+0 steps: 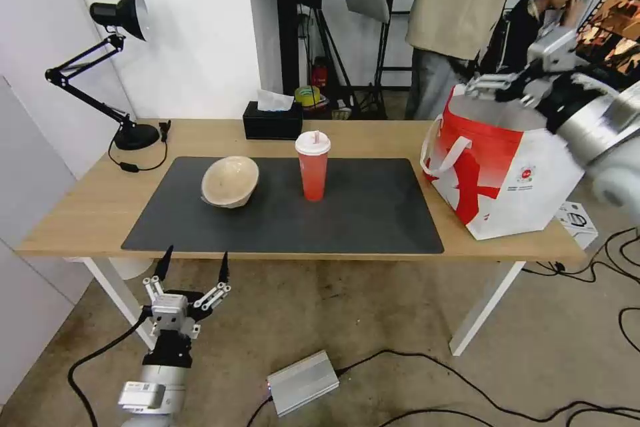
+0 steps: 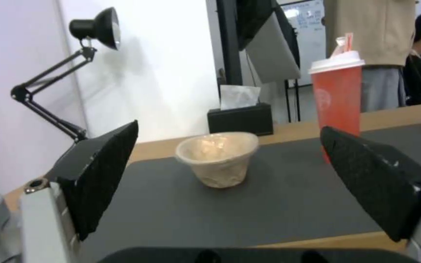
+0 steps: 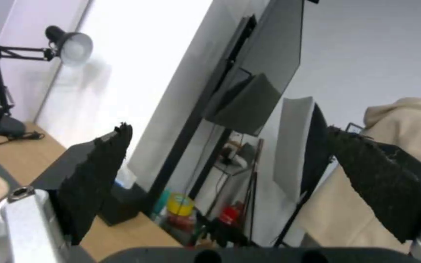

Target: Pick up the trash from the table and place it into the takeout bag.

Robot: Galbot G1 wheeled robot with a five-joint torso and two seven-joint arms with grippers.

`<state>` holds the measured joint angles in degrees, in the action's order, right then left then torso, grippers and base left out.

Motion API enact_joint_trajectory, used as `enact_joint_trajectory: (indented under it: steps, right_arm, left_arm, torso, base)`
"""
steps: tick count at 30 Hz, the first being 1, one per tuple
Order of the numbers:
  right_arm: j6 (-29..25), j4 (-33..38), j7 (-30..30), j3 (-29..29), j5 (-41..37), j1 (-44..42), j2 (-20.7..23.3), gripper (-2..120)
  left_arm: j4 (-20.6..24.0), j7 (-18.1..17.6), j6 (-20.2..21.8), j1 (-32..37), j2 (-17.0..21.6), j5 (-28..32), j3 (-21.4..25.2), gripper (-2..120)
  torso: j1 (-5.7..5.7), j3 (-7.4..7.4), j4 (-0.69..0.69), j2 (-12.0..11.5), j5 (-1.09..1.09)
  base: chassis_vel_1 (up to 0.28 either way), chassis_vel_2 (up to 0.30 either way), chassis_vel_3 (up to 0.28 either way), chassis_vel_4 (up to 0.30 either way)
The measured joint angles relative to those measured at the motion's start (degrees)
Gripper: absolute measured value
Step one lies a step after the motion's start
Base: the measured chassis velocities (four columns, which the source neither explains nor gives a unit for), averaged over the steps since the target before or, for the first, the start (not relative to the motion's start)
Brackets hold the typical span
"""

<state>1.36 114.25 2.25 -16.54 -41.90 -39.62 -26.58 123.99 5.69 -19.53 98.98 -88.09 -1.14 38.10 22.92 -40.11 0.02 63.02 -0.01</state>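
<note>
Head view shows my left gripper (image 1: 193, 263) low in front of the table (image 1: 80, 213), below its near edge, jaws spread wide and holding nothing, tips pointing up toward the mat. From those jaws the beige paper-pulp bowl (image 1: 230, 181) lies at about one o'clock, tilted on the dark grey mat (image 1: 373, 213), well apart from my fingertips. Farther round, near two o'clock, the tall red cup (image 1: 313, 167) stands upright on the mat with its white lid and straw, beside the bowl but not touching it.

Through my left wrist camera the bowl (image 2: 217, 157) sits between my two black pads (image 2: 98, 175), clear of both, and the cup (image 2: 338, 95) rises just behind the other pad.

My right gripper (image 1: 497, 85) hovers at the open top of the takeout bag (image 1: 520, 173), which stands at the table's right end, off the mat. Its black fingers (image 3: 98, 175) are parted wide with nothing between them.

Behind the cup, at about eleven o'clock from it, a black tissue box (image 1: 272, 121) rests by the far edge; a black desk lamp (image 1: 127, 80) stands at the far left corner.
</note>
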Motion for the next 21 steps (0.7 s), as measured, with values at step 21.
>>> enact_joint_trajectory:
  steps: [21]
  right_arm:
    - [-4.4,8.0,4.3,-21.6,8.3,-31.8,-17.1,100]
  left_arm:
    - [1.2,0.0,2.3,-2.0,-0.6,-1.7,-0.8,100]
  torso:
    - [0.00,0.00,-0.02,0.0,0.01]
  base:
    - [0.000,0.000,0.000,0.000]
